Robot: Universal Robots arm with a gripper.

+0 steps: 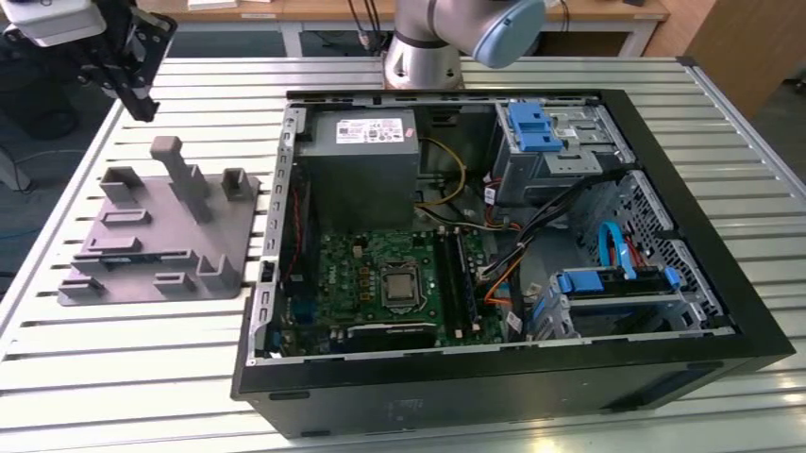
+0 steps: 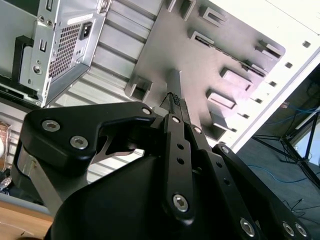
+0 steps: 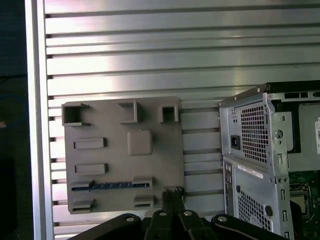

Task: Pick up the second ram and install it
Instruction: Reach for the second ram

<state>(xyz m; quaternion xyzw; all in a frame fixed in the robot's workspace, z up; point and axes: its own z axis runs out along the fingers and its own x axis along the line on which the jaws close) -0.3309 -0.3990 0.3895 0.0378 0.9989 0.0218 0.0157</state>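
we are at the pick-up step: our black hand, fingers together and empty, hovers over the grey plastic fixture plate by an edge of the slatted metal counter. the thin, dark second ram sits slotted in that plate. we judge that grasping it calls for opening the fingers and aligning them across the stick.

This looks to me like a robotics lab or workshop. A slatted aluminium worktable carries the arm's base, an opened computer case and a grey fixture plate. Wooden benches stand behind, and what may be tripod legs are on the floor.
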